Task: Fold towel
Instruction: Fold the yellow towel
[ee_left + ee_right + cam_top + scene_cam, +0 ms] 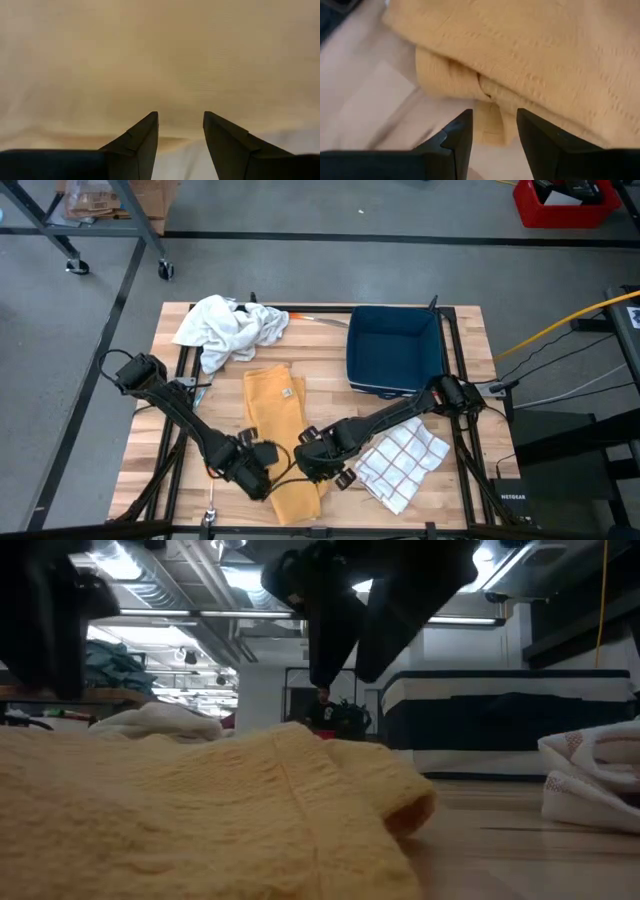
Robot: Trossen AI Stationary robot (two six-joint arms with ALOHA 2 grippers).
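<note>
Two parted, empty grippers, left gripper (262,470) and right gripper (318,463), are poised over the soft, limp yellow towel (275,420), best pinched at its near edge corners.

Light is even and soft in the high view — the table (320,350) is evenly lit, with only faint shadows under the arms. The low view looks into bright ceiling lamps (120,570) at about 11 o'clock, so the arms show as dark silhouettes; the yellow towel (200,820) close in front is blurred. In both wrist views the cloth is soft and out of focus, warm-toned, without glare.
</note>
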